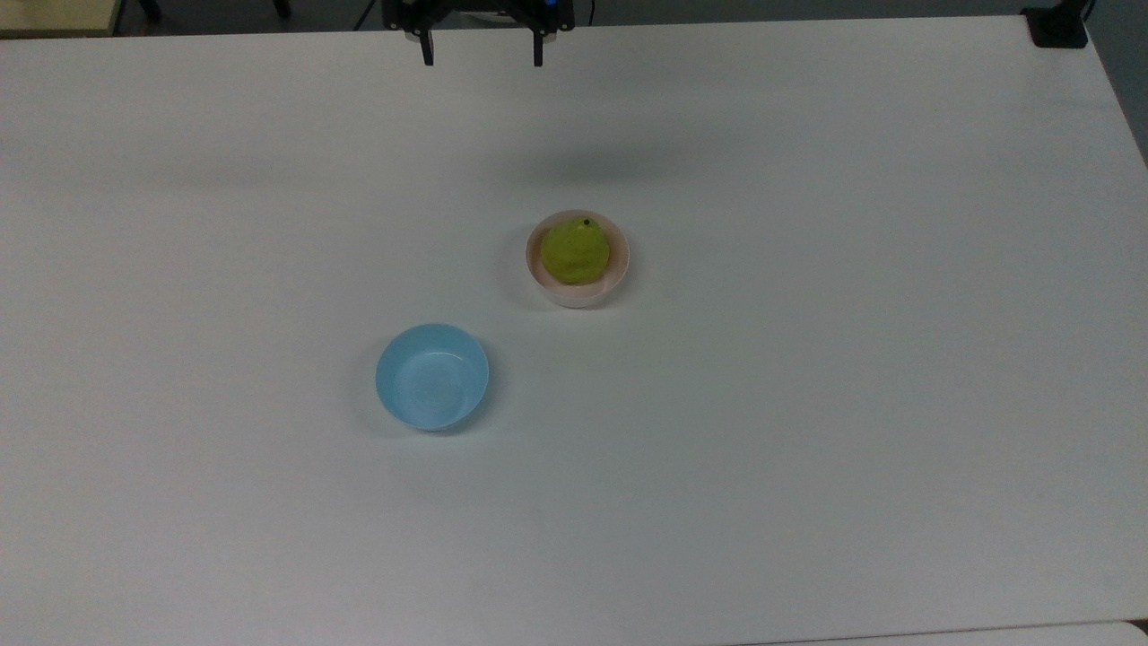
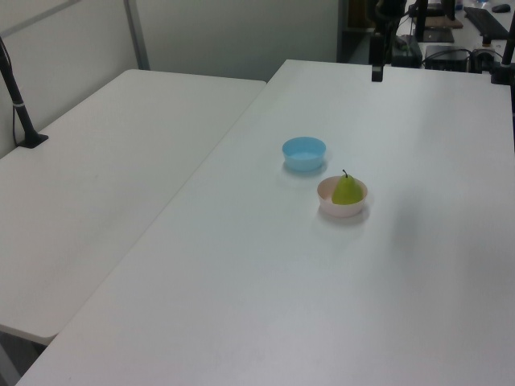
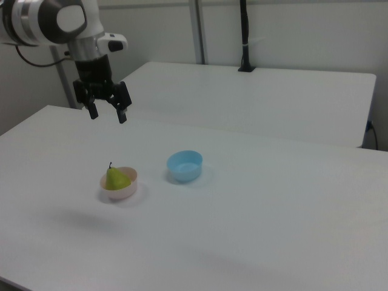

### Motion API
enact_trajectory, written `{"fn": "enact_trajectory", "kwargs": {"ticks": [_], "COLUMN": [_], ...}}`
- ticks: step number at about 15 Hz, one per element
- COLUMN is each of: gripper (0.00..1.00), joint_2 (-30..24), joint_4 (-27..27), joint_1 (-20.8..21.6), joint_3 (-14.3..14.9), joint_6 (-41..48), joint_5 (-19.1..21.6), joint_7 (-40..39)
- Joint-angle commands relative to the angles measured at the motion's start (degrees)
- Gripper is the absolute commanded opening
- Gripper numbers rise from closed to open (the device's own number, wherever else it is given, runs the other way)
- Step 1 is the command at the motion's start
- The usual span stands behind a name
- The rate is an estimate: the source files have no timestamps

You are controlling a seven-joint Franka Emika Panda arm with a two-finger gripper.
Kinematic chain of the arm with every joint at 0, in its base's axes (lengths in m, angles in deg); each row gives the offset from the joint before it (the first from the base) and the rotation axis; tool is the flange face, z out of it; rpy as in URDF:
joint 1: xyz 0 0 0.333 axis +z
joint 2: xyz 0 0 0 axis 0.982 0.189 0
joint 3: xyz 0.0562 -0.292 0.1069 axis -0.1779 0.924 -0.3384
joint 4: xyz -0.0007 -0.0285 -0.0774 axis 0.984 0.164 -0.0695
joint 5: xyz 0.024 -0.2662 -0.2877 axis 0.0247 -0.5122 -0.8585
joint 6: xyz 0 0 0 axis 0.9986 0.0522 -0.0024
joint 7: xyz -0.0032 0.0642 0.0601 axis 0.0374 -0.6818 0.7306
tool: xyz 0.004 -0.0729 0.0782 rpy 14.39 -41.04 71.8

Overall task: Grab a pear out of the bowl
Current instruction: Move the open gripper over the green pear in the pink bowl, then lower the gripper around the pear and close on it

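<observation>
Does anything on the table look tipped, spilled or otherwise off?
Nothing stands out. The pear sits upright in the pink bowl, the blue bowl stands upright and empty beside it, and the hand hangs open above the table, apart from both.

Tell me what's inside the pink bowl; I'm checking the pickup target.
A yellow-green pear sits upright inside the pink bowl, stem up. The pear covers most of the bowl's floor, so anything beneath it can't be seen.
</observation>
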Motion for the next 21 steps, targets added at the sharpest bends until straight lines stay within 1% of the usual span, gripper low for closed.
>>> {"fn": "enact_trajectory", "kwargs": {"ticks": [1, 5, 6, 10, 15, 19, 20, 21], "gripper": [1.00, 1.00, 1.00, 1.00, 1.00, 1.00, 0.97, 0.96], "joint_2": [0.4, 2.2, 3.4, 6.9, 9.9, 12.8, 13.6, 14.3], "joint_4": [4.2, 8.0, 8.6, 9.0, 12.8, 13.2, 13.4, 13.4], "joint_1": [2.4, 5.6, 6.3, 7.8, 8.5, 8.5, 8.5, 8.5], "joint_3": [0.0, -0.1, 0.0, 0.0, 0.0, 0.1, 0.0, 0.1], "joint_6": [-4.9, -9.8, -11.0, -13.5, -19.9, -23.4, -24.0, -24.8], "joint_5": [1.5, 1.0, 0.8, 0.6, -0.7, -1.2, -1.7, -2.0], "joint_7": [-2.4, -3.4, -4.1, -4.5, -4.5, -4.5, -4.5, -4.4]}}
